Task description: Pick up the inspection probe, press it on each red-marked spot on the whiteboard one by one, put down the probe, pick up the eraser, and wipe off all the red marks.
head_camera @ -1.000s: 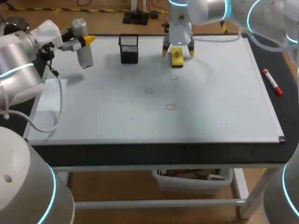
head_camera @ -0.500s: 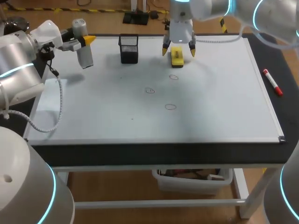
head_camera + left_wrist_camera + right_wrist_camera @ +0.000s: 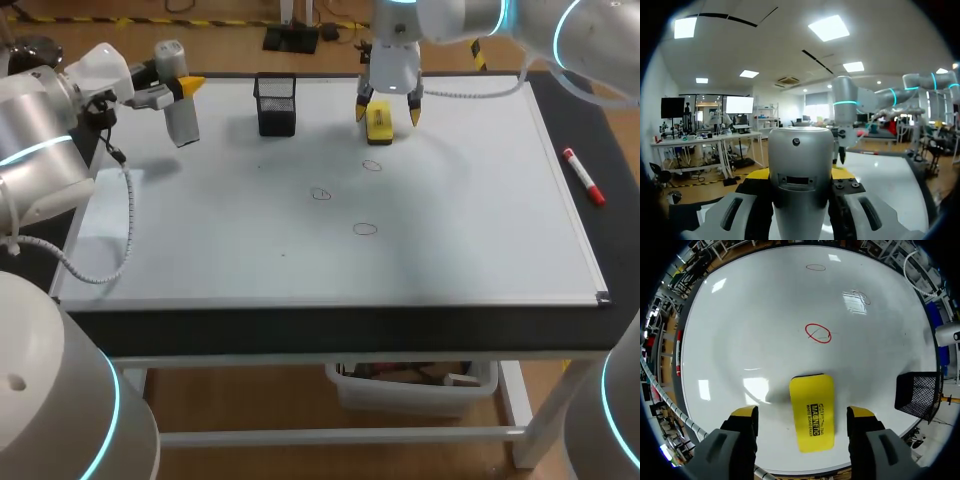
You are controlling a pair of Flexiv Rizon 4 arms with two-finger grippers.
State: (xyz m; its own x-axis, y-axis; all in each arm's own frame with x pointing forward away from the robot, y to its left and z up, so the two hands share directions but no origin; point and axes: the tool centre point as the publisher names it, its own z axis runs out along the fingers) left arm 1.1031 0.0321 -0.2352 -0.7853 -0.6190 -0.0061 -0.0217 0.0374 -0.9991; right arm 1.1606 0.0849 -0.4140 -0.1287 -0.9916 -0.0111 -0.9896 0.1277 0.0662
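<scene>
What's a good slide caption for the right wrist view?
Right jaws open astride the eraser on the whiteboard, a red mark just ahead.

Eraser point(image 3: 811, 411) yellow (black print); whiteboard point(image 3: 450, 200) white; marks point(image 3: 818, 333) red rings; probe point(image 3: 801, 165) silver-grey; mesh basket point(image 3: 276, 104) black.

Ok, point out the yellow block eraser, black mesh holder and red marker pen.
yellow block eraser point(image 3: 811, 412), right wrist view, middle of its top face
black mesh holder point(image 3: 276, 108), head view, front wall
red marker pen point(image 3: 584, 177), head view, mid-barrel
</scene>
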